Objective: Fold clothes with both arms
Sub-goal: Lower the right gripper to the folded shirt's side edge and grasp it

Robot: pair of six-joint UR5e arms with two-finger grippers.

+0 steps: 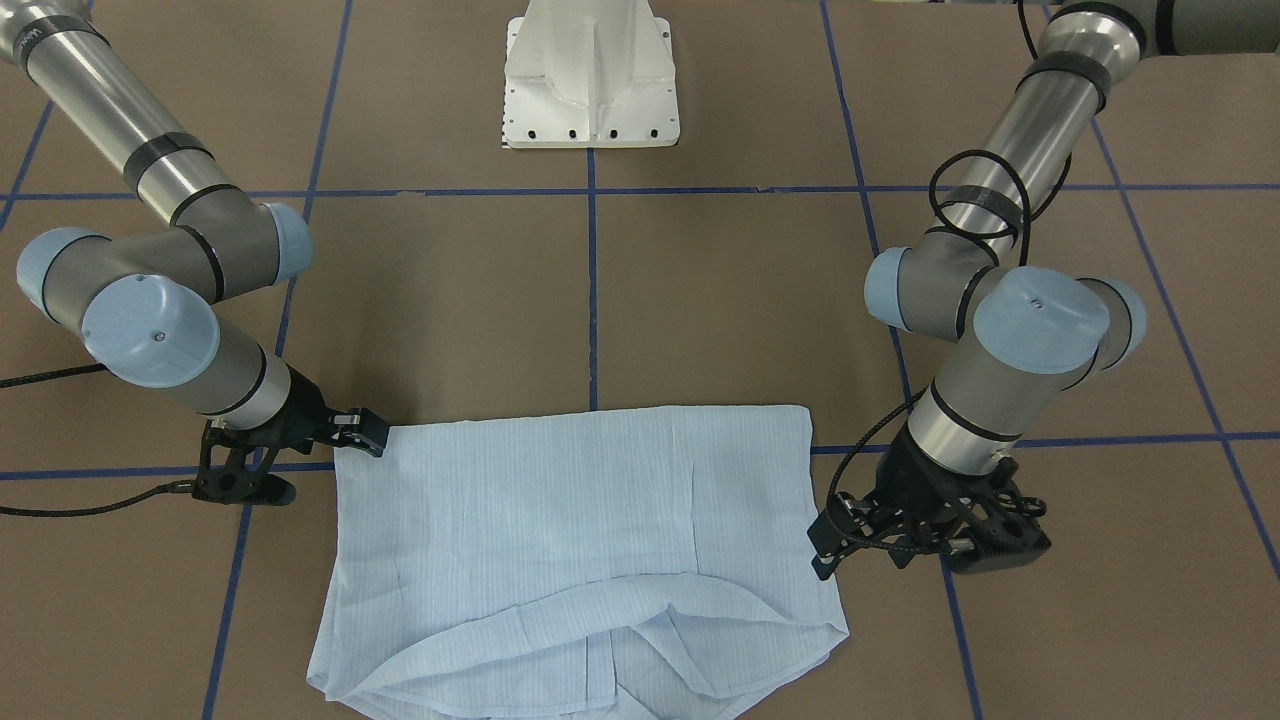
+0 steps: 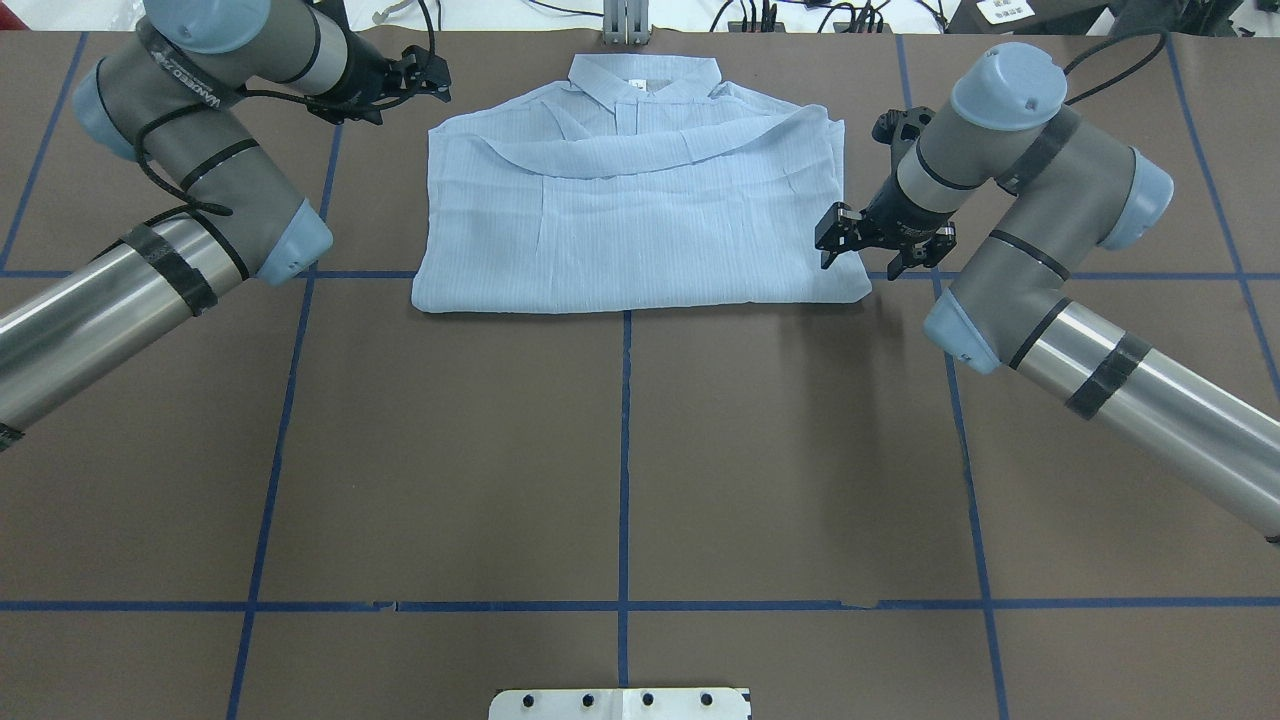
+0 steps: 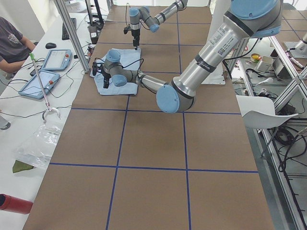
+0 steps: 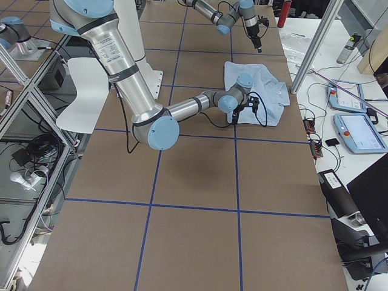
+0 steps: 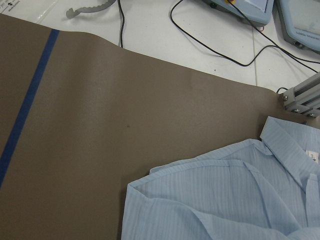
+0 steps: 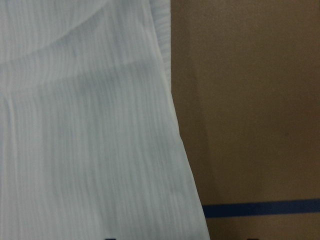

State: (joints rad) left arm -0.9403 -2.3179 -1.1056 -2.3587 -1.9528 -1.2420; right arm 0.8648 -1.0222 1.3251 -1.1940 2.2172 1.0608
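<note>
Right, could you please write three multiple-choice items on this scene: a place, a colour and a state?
1. Where is the shirt's collar relative to the robot's base? A) nearest it B) farthest from it C) hidden under the shirt
2. What colour are the tape lines on the table? A) yellow B) white C) blue
3. How does the shirt lie? A) flat, folded over itself B) bunched up C) hanging from a gripper
Answers: 1 B, the collar is at the far table edge; 2 C, blue on brown; 3 A, a curved hem lies doubled over the flat body.
</note>
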